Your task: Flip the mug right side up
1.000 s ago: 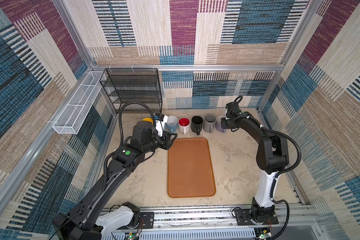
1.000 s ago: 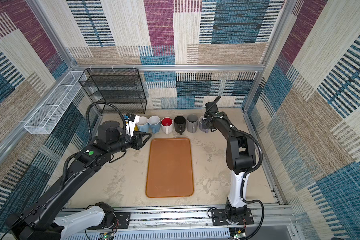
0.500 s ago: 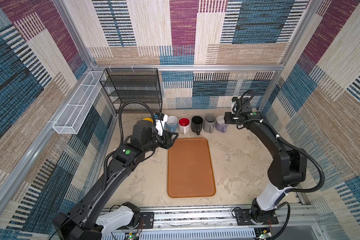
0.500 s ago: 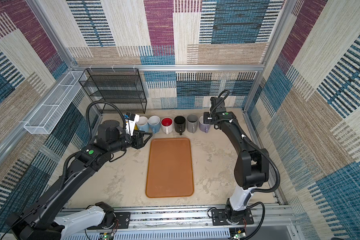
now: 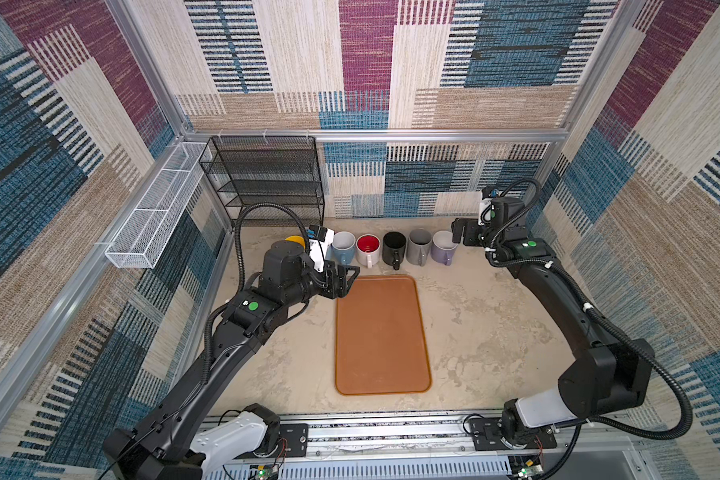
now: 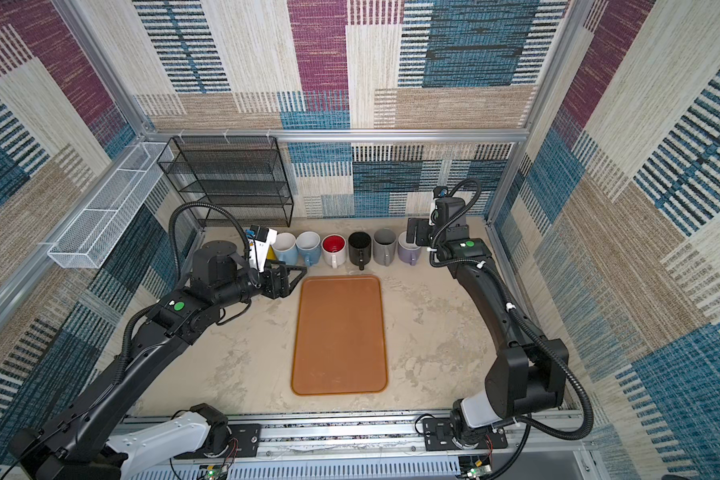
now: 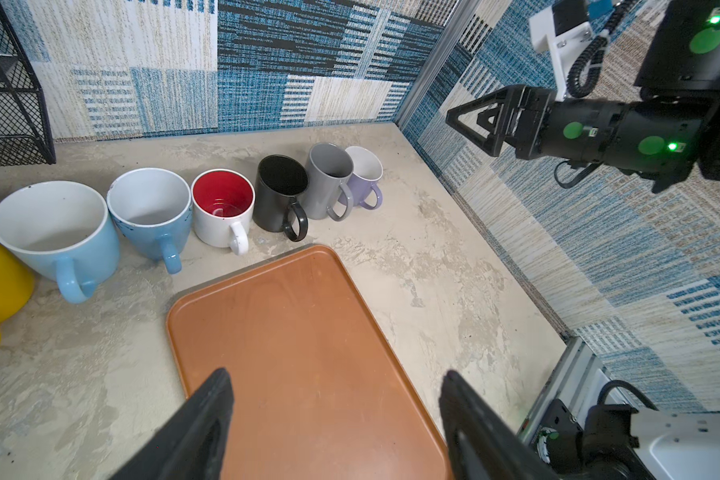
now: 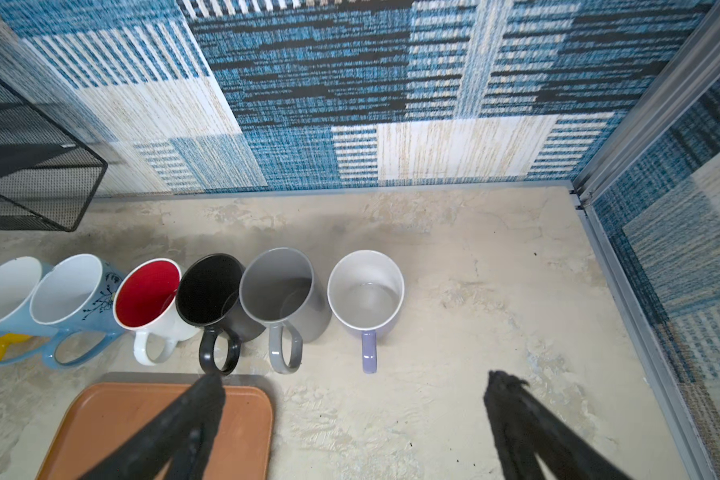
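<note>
One lilac mug [image 8: 366, 291] (already rim-up) stands just ahead of the right end effector [image 8: 356, 377]; both it and the farther left end effector [image 7: 336, 373] gape empty.

My two top views hang high over the tabletop [image 5: 495, 332], both looking steeply down, nearly identical; left wrist cam sits aslant, facing the mug row [image 7: 221, 203] across the tray [image 7: 300, 353]; right wrist cam hovers closer above that same mug row.

Glossy ceramic mugs [image 7: 223, 208], smooth tray [image 7: 308, 353], rough tabletop [image 7: 433, 257], metal-mesh rack [image 5: 267, 178]
</note>
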`<state>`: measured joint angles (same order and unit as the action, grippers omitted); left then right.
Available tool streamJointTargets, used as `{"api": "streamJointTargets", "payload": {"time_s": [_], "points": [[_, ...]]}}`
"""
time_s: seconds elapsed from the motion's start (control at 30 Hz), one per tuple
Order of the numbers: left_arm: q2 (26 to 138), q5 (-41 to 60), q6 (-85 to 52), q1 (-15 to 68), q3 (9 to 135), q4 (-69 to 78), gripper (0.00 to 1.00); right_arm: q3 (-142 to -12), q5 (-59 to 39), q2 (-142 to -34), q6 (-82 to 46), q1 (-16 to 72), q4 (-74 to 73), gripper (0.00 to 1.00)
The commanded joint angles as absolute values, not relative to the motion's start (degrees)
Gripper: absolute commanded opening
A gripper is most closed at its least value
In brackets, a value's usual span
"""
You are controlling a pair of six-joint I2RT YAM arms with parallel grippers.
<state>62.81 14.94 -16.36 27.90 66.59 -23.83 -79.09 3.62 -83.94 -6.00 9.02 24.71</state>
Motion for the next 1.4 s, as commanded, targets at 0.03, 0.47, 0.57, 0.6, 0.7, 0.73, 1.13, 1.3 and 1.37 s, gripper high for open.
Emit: {"api": "streamJointTargets", "payload": {"time_s": [0.03,0.47,0.57,0.6,0.7,0.73,1.13,1.3,1.37], "points": [[62.57,13.63,-15.62,27.94,66.95,-24.2,0.94,-77.33,5.81,-81.73,-6.42,9.05,19.62,1.0],[61.62,11.25,-14.75,27.86,65.98,-23.8,0.99,-68.87,9.11,-74.12,-5.85,9.05,10.7,1.0],[61.03,9.61,-14.08,27.86,64.43,-22.61,0.99,-65.7,8.76,-71.21,-5.28,8.97,7.36,1.0],[60.76,9.16,-14.15,27.86,63.63,-21.84,0.99,-64.46,8.53,-70.13,-5.05,9.01,6.17,1.0],[59.99,7.09,-14.72,27.86,61.79,-19.39,0.99,-61.84,9.09,-67.71,-4.86,9.02,3.91,1.0],[59.59,6.55,-14.66,27.86,61.13,-18.38,0.99,-61.01,9.63,-67.02,-4.62,9.03,3.0,1.0],[51.52,-8.4,-9.13,27.86,50.37,-7.23,0.99,-54.94,10.99,-63.6,-1.07,9.05,-0.68,1.0],[50.45,-17.24,-5.3,27.86,47.88,-6.88,0.99,-51.93,9.77,-62.11,-2.19,9.04,-3.6,1.0],[50.66,-20.15,-3.68,27.77,47.23,-6.6,1.0,-52.21,9.8,-62.52,-2.46,9.05,-3.32,1.0]]}}
